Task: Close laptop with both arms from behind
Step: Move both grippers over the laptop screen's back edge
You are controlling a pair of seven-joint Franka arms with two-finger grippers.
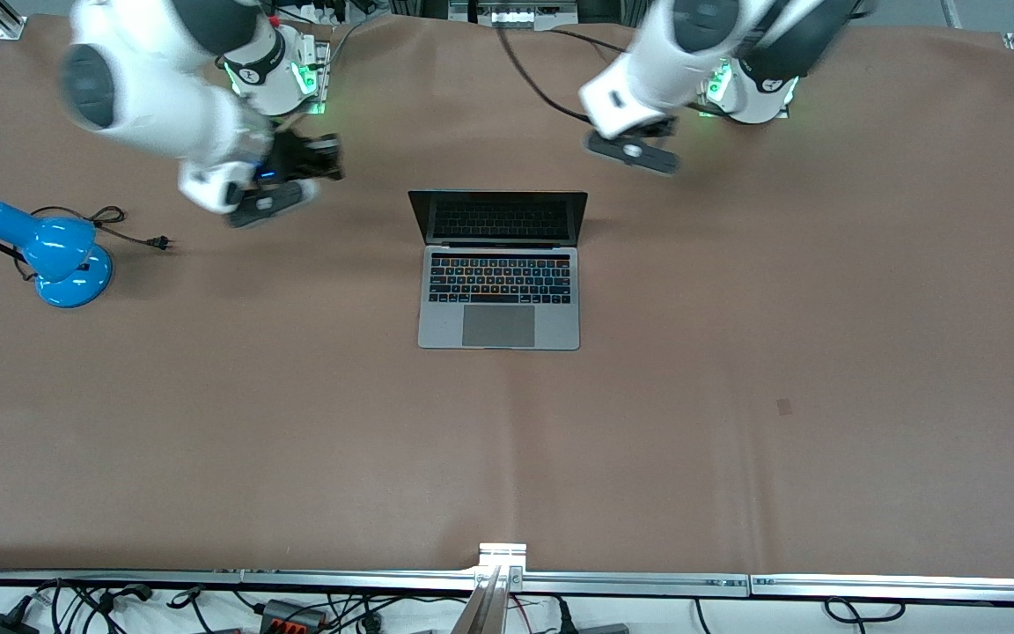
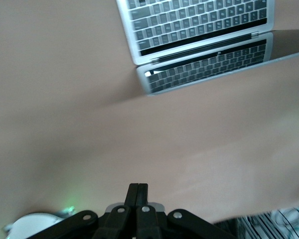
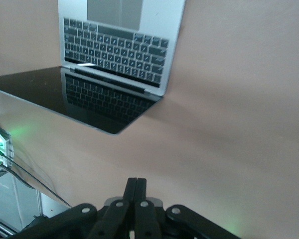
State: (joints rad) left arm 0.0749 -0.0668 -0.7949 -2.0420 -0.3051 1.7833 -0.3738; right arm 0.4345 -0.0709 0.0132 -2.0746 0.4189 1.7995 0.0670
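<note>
The grey laptop [image 1: 498, 273] stands open in the middle of the brown table [image 1: 736, 396], with its dark screen upright and its keyboard toward the front camera. My left gripper [image 1: 639, 145] hangs over bare table between its base and the laptop's lid, off the lid's corner on the left arm's side. In the left wrist view its fingers [image 2: 138, 191] are shut and empty, and the laptop [image 2: 199, 30] lies ahead. My right gripper [image 1: 313, 163] hangs over bare table off the lid's other corner. It is also shut and empty [image 3: 136, 186], apart from the laptop [image 3: 119, 45].
A blue desk lamp [image 1: 54, 255] with a black cord and plug [image 1: 133, 231] lies at the right arm's end of the table. Cables run along the table edge by the arm bases. A metal rail [image 1: 507, 577] borders the edge nearest the front camera.
</note>
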